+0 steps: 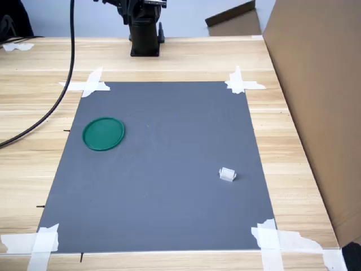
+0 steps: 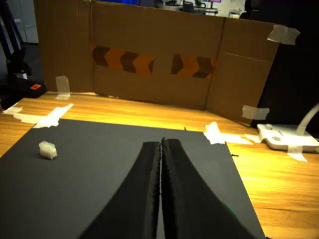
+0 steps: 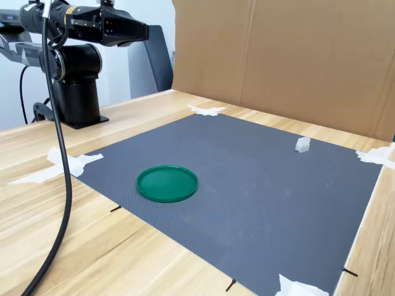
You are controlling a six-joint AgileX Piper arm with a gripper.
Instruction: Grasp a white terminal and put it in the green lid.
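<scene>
- Looking down in the first exterior view, the white terminal (image 1: 227,174) lies on the grey mat (image 1: 169,192) covering the desk (image 1: 293,164), toward the mat's near right corner; the green lid (image 1: 103,134) sits well apart by the mat's left edge.
- Seen in the wrist view, the end effector (image 2: 162,147) has its jaws pressed together, empty; the terminal lies ahead and off to one side.
- Facing the cardboard wall in the second exterior view, the terminal rests near the mat's far edge, lid nearer the arm's base (image 3: 74,92).

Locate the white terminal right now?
The white terminal sits on the grey mat toward the first exterior view's lower right, well apart from the green lid at left.
</scene>
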